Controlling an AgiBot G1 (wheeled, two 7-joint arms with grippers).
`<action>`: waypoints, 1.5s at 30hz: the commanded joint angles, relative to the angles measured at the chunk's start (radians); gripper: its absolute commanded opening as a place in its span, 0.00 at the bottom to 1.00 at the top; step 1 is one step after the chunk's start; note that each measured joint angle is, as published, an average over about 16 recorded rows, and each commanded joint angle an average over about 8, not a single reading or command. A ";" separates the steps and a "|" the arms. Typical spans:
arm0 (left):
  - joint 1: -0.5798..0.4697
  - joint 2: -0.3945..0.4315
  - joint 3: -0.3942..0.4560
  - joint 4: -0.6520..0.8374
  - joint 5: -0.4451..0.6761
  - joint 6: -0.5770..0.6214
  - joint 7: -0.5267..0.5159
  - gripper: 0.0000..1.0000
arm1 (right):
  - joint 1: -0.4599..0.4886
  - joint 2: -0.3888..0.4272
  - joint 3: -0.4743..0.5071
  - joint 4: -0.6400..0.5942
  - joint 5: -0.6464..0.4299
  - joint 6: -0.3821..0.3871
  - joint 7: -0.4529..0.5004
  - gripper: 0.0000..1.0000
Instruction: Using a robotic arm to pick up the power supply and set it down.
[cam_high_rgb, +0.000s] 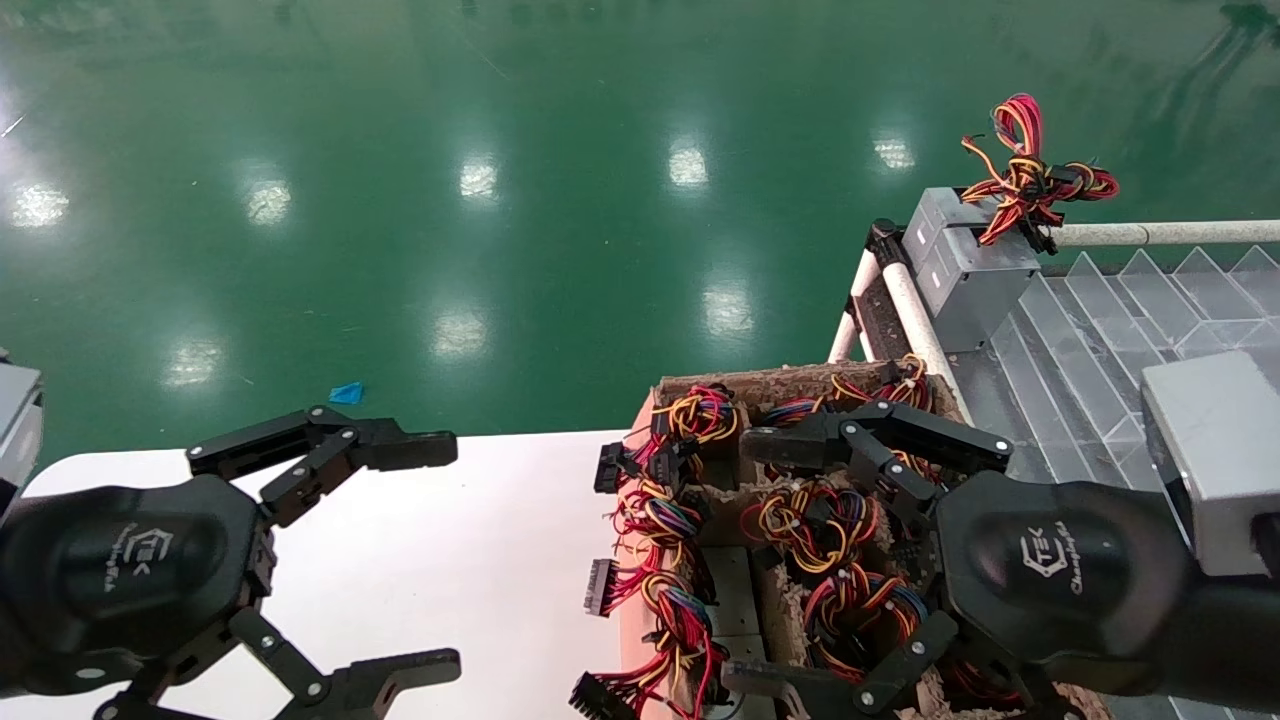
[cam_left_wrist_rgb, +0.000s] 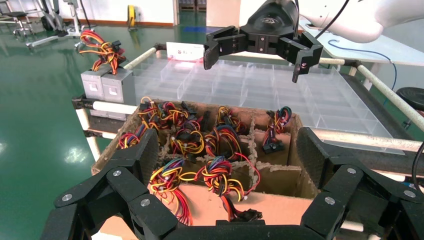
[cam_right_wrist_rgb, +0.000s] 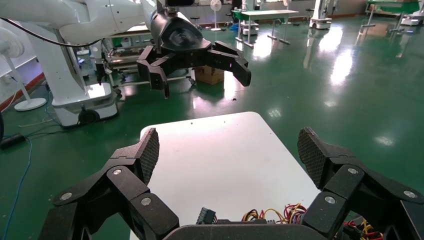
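Several power supplies, grey metal boxes (cam_high_rgb: 735, 590) with red, yellow and black wire bundles (cam_high_rgb: 800, 520), sit in a divided cardboard box (cam_high_rgb: 770, 382) (cam_left_wrist_rgb: 280, 200). My right gripper (cam_high_rgb: 750, 562) (cam_right_wrist_rgb: 230, 152), on the robotic arm with the black wrist block (cam_high_rgb: 1215, 460), hovers open above the box with nothing between its fingers. It appears in the left wrist view too, as the right gripper (cam_left_wrist_rgb: 255, 62) high over the box. Another power supply (cam_high_rgb: 965, 265) (cam_left_wrist_rgb: 107, 85) rests on the rack corner. My left gripper (cam_high_rgb: 445, 555) (cam_left_wrist_rgb: 227, 155) hangs open and empty over the white table (cam_high_rgb: 520, 500).
The white table (cam_right_wrist_rgb: 220, 150) lies left of the box. A rack of clear plastic compartments (cam_high_rgb: 1100, 320) (cam_left_wrist_rgb: 250, 85) with white pipe rails (cam_high_rgb: 1150, 235) stands to the right. Green floor (cam_high_rgb: 500, 200) lies beyond, with a blue scrap (cam_high_rgb: 347, 393) on it.
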 joint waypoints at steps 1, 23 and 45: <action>0.000 0.000 0.000 0.000 0.000 0.000 0.000 1.00 | 0.000 0.000 0.000 0.000 0.000 0.000 0.000 1.00; 0.000 0.000 0.000 0.000 0.000 0.000 0.000 0.00 | -0.003 0.006 0.000 -0.009 -0.009 0.001 -0.006 1.00; 0.000 0.000 0.000 0.000 0.000 0.000 0.000 0.00 | 0.051 -0.147 -0.150 -0.324 -0.195 -0.076 -0.120 0.00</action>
